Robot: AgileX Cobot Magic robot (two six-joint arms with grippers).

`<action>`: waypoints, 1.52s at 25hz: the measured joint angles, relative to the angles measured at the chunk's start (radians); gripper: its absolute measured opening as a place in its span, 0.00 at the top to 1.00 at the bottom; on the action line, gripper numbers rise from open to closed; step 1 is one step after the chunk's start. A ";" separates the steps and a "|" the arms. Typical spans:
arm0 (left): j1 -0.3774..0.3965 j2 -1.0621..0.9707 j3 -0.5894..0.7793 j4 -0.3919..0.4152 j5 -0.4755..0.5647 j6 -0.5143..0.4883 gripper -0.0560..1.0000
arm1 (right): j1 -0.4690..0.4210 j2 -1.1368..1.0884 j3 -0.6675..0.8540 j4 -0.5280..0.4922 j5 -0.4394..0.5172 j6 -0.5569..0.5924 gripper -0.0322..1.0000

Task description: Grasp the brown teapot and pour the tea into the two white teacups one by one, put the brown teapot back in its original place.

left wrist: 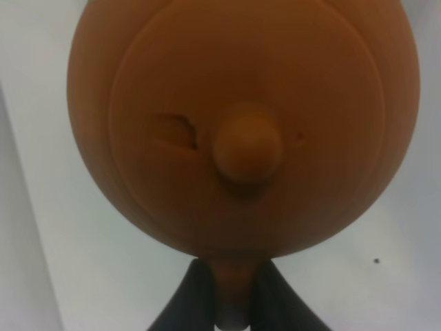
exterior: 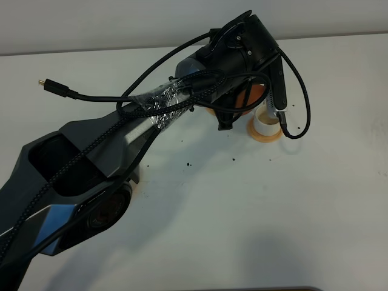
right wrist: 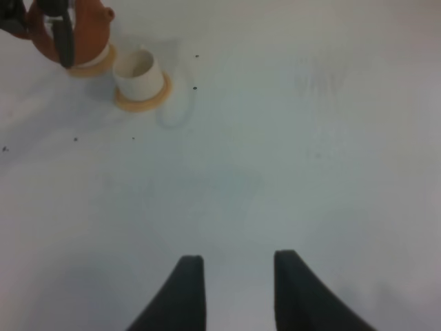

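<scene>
My left hand (left wrist: 231,303) is clenched on the handle of the teapot (left wrist: 172,83), held up just beside the cup (exterior: 267,123) (right hand (right wrist: 238,293) released, empty, well away from that cup), so I'd tilt slowly, spout over its mouth.

Matt orange-brown clay on the brown teapot (left wrist: 241,124), smooth, with one small scuff on the lid. The left pincer (left wrist: 232,276) looks like matt black plastic. The white teacup (right wrist: 138,72) is smooth, its saucer (right wrist: 141,103) dull tan. The desk (exterior: 273,212) is matt white and speckled. Glossy crinkled tape (exterior: 167,103) wraps a braided cable (exterior: 203,82).
</scene>
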 joint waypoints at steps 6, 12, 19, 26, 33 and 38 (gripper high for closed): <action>-0.014 0.007 0.000 0.076 -0.001 0.001 0.84 | 0.000 0.000 0.000 0.000 0.000 0.000 0.74; -0.035 0.031 -0.001 0.115 -0.001 0.001 0.84 | 0.000 0.000 0.000 0.000 0.000 0.000 0.74; -0.045 0.031 -0.001 0.172 -0.001 0.001 0.84 | 0.000 0.000 0.000 0.000 0.000 0.000 0.74; -0.052 0.031 -0.001 0.213 -0.001 0.015 0.84 | 0.000 0.000 0.000 0.000 0.000 0.000 0.74; -0.069 0.049 -0.001 0.260 -0.001 0.043 0.84 | 0.000 0.000 0.000 0.000 0.000 0.000 0.74; -0.072 0.051 -0.001 0.287 -0.001 0.056 0.84 | 0.000 0.000 0.000 0.000 0.000 0.000 0.74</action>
